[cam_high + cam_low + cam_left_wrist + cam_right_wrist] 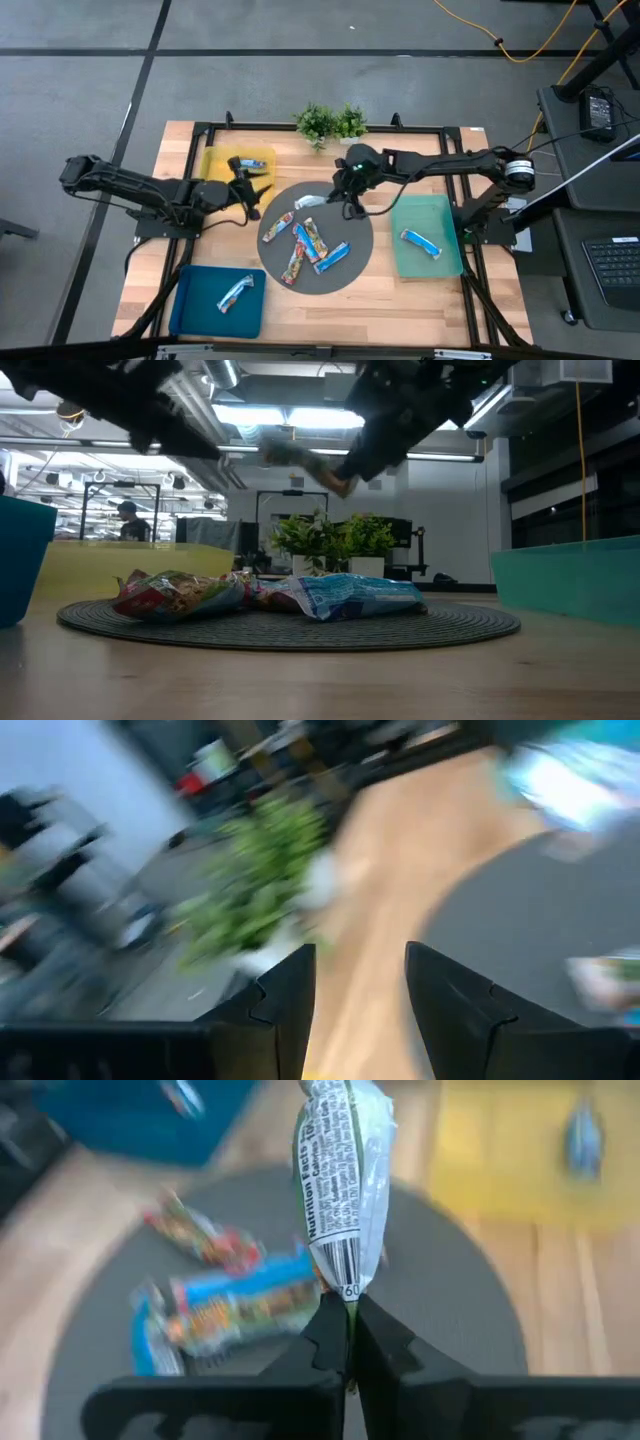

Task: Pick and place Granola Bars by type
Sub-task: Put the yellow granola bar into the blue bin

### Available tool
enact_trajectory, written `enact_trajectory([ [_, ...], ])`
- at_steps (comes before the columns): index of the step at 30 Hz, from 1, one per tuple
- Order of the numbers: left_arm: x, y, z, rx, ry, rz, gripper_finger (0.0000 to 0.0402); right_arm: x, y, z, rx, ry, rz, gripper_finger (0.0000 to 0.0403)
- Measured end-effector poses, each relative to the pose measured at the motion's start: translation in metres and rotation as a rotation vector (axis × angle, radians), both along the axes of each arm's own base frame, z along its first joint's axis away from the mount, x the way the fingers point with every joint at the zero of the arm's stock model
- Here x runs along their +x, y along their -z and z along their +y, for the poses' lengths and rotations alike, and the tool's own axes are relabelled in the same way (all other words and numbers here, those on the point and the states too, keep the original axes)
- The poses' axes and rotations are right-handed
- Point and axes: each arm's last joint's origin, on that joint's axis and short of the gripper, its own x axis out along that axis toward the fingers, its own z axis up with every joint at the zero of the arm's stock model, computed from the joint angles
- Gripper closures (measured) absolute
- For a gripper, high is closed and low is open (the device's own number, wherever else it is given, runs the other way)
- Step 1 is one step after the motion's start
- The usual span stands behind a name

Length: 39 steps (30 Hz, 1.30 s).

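Observation:
My right gripper point(347, 205) hangs above the far part of the round grey mat point(345, 285), shut on a silver-grey granola bar point(343, 1175) that it holds in the air. Several more bars, blue and multicoloured point(306, 247), lie flat on the mat. A bar lies in each tray: the yellow one point(250, 163), the blue one point(235, 292) and the green one point(420, 241). My left gripper point(360, 965) hovers open at the near right corner of the yellow tray point(215, 160), with nothing between its fingers. My right gripper pinches the silver-grey bar by one crimped end of its wrapper point(346, 1292) between its two fingertips. The fingers slant downward from the table's right side. The bar is lifted clear of the mat and sticks out beyond the fingertips toward the table's left point(310, 202).
The blue tray point(195, 310) sits at the near left, the green tray point(440, 210) at the right, the yellow tray at the far left. Two small green plants point(330, 122) stand at the far edge. Bare wood lies in front of the mat.

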Motion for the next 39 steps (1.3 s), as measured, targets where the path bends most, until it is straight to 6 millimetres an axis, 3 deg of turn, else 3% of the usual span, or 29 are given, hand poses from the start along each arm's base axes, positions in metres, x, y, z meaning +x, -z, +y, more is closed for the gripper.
enact_trajectory([
  [6, 0.002, -0.001, -0.016, -0.064, 0.308, 0.005, 0.0251, -0.012, -0.008, 0.006, 0.025, -0.098, -0.214, 0.0383],
  [14, 0.003, -0.007, -0.026, -0.103, 0.37, -0.078, 0.0253, -0.014, -0.009, 0.012, 0.032, -0.204, -0.394, 0.0387],
  [29, 0.001, -0.012, -0.04, -0.121, 0.448, -0.126, 0.0252, -0.009, -0.004, 0.032, -0.093, -0.195, -0.39, 0.0386],
  [39, 0.001, -0.012, -0.039, -0.047, 0.467, -0.099, 0.0253, 0.0, 0.019, 0.031, -0.106, -0.19, -0.324, 0.0387],
])
